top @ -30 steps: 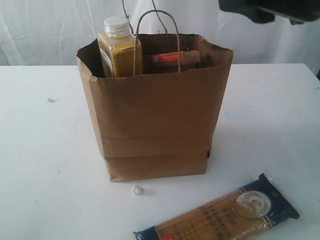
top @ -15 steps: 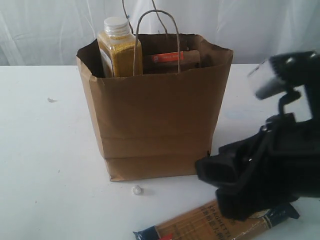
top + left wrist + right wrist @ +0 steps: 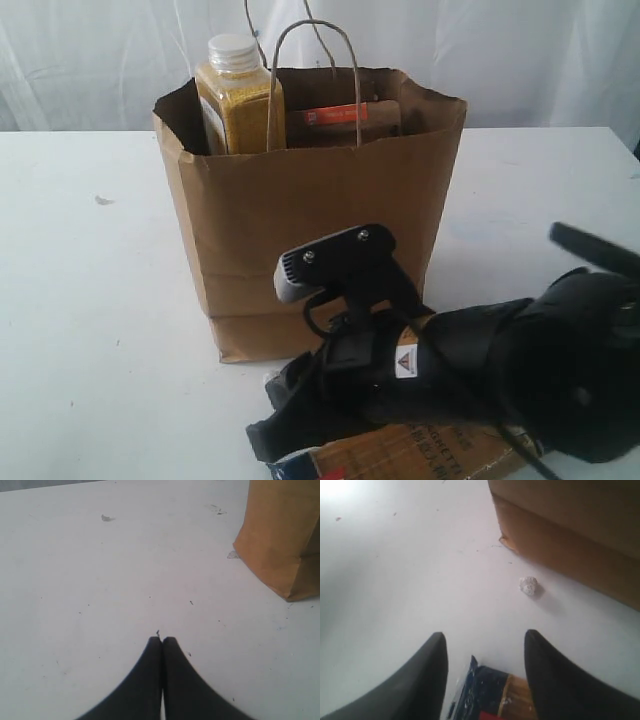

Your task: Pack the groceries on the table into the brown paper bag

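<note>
Right claw [image 3: 484, 635], prongs apart, hangs over spaghetti packet [image 3: 487, 690], perhaps touching; white wad [image 3: 528, 585] lies beside brown paper bag [image 3: 580, 540].

Softly backlit white curtain [image 3: 520, 60] behind

Bag [image 3: 310, 230]: matt brown kraft paper, creased, top edge rough and jagged; handles [image 3: 311, 22]: twisted paper cord; bottle [image 3: 238, 110]: clear walls, white ribbed cap; packet [image 3: 400, 455]: glossy printed film; worktop [image 3: 90, 300]: smooth matt white, faintly speckled; left claw [image 3: 162, 639] and right claw [image 3: 485, 637]: smooth matt black.
</note>
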Tool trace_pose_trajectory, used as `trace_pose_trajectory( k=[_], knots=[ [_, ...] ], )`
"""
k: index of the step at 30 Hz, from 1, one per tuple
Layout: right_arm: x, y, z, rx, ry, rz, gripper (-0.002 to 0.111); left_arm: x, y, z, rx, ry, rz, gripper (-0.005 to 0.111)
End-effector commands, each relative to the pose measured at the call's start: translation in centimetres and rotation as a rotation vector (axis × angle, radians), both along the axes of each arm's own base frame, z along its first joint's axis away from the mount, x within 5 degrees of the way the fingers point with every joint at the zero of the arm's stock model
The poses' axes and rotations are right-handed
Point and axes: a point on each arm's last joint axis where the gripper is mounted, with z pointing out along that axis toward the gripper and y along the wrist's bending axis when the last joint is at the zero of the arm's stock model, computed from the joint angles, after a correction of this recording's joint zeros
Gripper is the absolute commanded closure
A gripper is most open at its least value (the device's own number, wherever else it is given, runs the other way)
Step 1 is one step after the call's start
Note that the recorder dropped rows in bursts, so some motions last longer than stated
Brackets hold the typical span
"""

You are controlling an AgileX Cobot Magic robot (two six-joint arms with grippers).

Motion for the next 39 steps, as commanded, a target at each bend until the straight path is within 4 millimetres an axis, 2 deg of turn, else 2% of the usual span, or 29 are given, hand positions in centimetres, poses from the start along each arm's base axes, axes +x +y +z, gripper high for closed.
trace_pose_trajectory(
  k=[1,6,14,23,32,39],
  knots=[
    [1.1,1.2,-2.8,0.011,0.019,-0.073,0.063,0.0,0.0,-0.2,0.003,0.003,0.001,0.107],
    [2.0,2.3,-5.5,-0.048,0.063,-0.086,0.063,0.0,0.0,-0.2,0.003,0.003,0.001,0.107],
    [3.8,4.8,-6.6,-0.048,0.080,-0.102,0.064,0.0,0.0,-0.2,0.003,0.003,0.001,0.107],
    [4.7,6.1,-7.9,-0.060,0.102,-0.112,0.068,0.0,0.0,-0.2,0.003,0.003,0.001,0.107],
    [4.5,6.1,-8.1,-0.085,0.137,-0.106,0.068,0.0,0.0,-0.2,0.003,0.003,0.001,0.107],
    [3.6,5.5,-6.3,-0.105,0.197,-0.084,0.068,0.0,0.0,-0.2,0.003,0.003,0.001,0.107]
  ],
)
